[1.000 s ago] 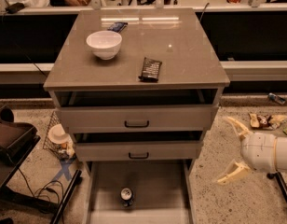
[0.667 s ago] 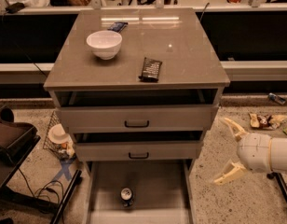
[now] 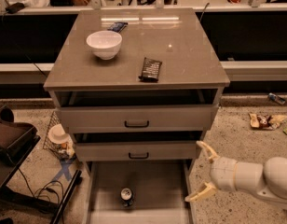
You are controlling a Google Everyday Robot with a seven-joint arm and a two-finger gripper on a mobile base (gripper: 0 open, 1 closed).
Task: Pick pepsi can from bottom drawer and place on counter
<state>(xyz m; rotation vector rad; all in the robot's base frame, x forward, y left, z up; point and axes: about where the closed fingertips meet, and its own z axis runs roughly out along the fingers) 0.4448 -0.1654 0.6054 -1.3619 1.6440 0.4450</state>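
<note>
The pepsi can (image 3: 127,197) stands upright on the floor of the bottom drawer (image 3: 155,183), which is pulled out farthest, at the lower middle of the camera view. My gripper (image 3: 203,171) is at the lower right, just right of the bottom drawer's right wall and right of the can. Its two cream fingers are spread wide apart and hold nothing. The counter (image 3: 181,55) is the grey-brown top of the cabinet, above the drawers.
A white bowl (image 3: 104,44), a flat black snack packet (image 3: 150,69) and a blue packet (image 3: 117,27) lie on the counter. The two upper drawers (image 3: 136,118) are partly open. A basket with a cup (image 3: 58,138) and cables lie on the floor at left; wrappers (image 3: 264,120) at right.
My gripper and arm have shifted slightly left, toward the bottom drawer. The can and the items on the counter have not moved.
</note>
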